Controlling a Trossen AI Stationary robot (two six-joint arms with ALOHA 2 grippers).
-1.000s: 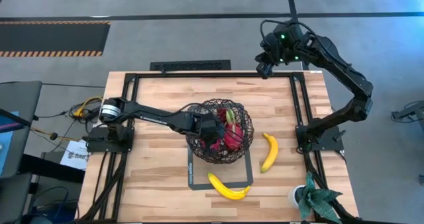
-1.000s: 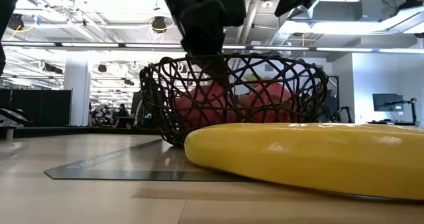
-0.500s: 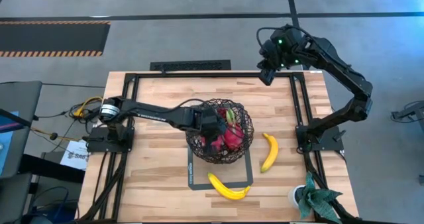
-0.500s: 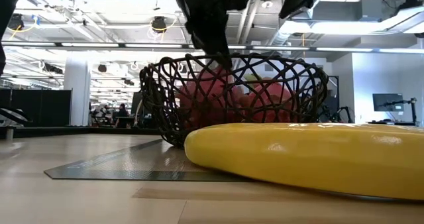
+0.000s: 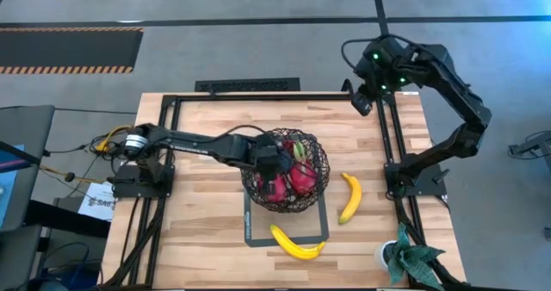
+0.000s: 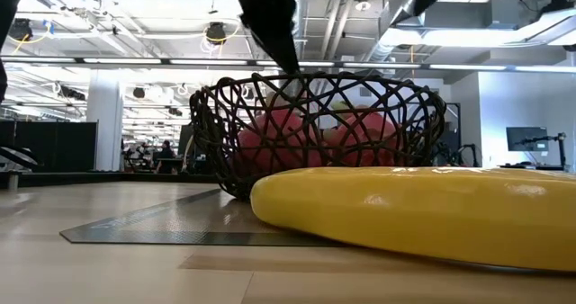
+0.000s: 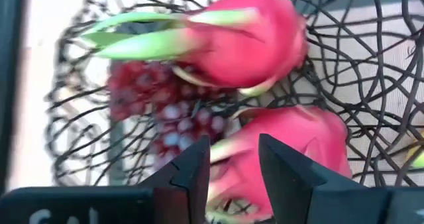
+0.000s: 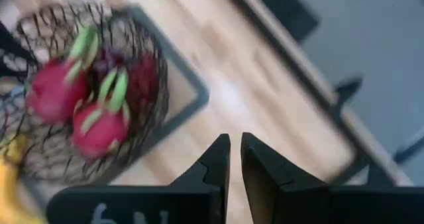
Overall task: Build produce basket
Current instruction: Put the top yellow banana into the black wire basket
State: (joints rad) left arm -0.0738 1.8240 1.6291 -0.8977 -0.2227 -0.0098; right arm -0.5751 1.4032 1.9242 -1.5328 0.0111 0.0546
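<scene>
The dark wire basket (image 5: 320,157) stands on a grey mat at mid-table. In it lie two pink dragon fruits (image 7: 255,32) (image 7: 301,141) with green tips, resting against each other, and dark red grapes (image 7: 149,105) on its bottom. My left gripper (image 7: 235,161) hangs open just above the basket's inside, over the nearer dragon fruit, with nothing between its fingers. Two yellow bananas (image 5: 349,197) (image 5: 297,242) lie on the table outside the basket. My right gripper (image 5: 362,97) hovers shut over the table's far right corner, holding nothing.
A green potted plant (image 5: 409,261) stands at the near right corner. A black frame rail (image 5: 250,97) runs round the tabletop. Bare wood lies left of the basket. In the low view the near banana (image 6: 423,214) fills the foreground in front of the basket (image 6: 315,133).
My left gripper has risen from about level with the basket's rim to a little above it. The fruit in the basket has stayed put. My right gripper has swung toward the table's right edge.
</scene>
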